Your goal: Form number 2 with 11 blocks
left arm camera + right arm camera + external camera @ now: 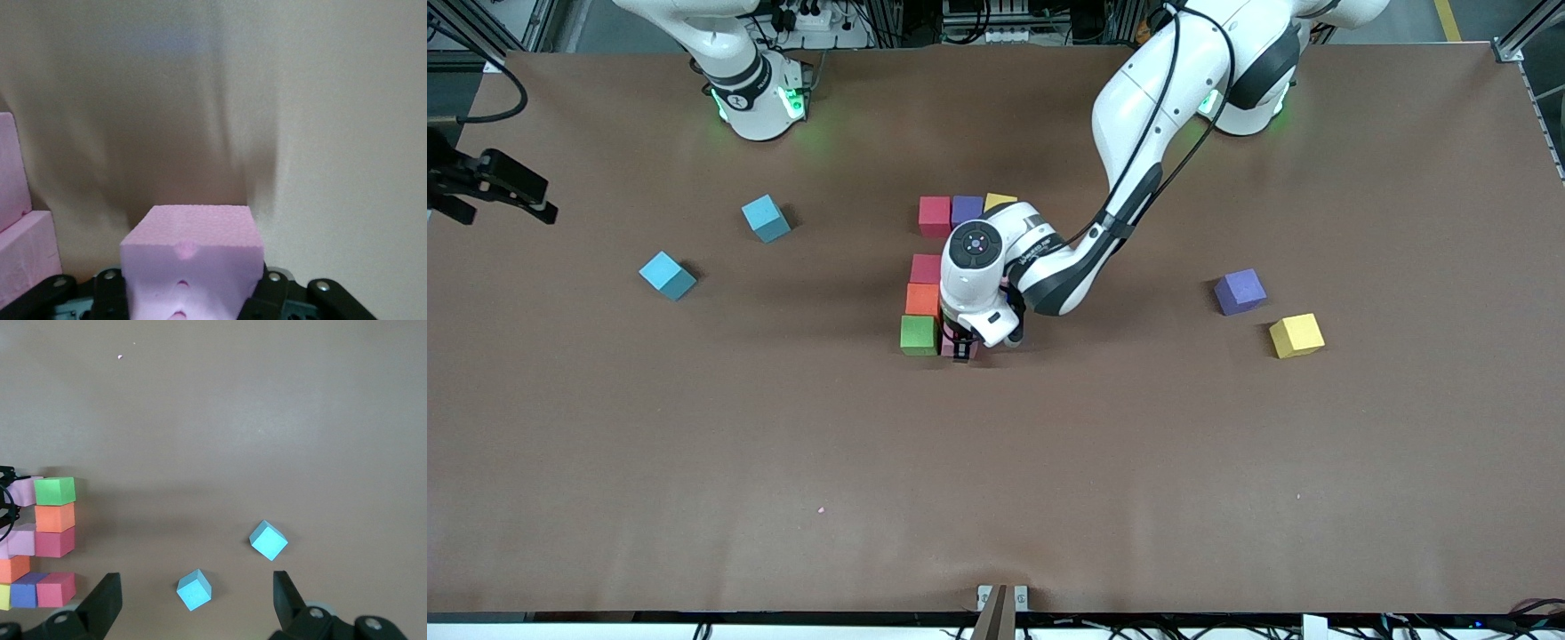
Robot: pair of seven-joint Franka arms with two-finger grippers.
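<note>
Several blocks stand grouped mid-table: red (935,215), purple (967,210) and yellow (1000,200) in a row, then a dark pink one (926,268), orange (922,300) and green (919,335) in a column toward the front camera. My left gripper (960,351) is shut on a pink block (193,230), held low, right beside the green block. The left arm covers the blocks under its wrist. My right gripper (195,576) waits high up, open, with nothing between its fingers. A loose purple block (1240,292) and a loose yellow block (1296,335) lie toward the left arm's end.
Two light-blue cubes (766,218) (667,276) lie toward the right arm's end of the brown table (996,498). My black right gripper juts in at that end's edge.
</note>
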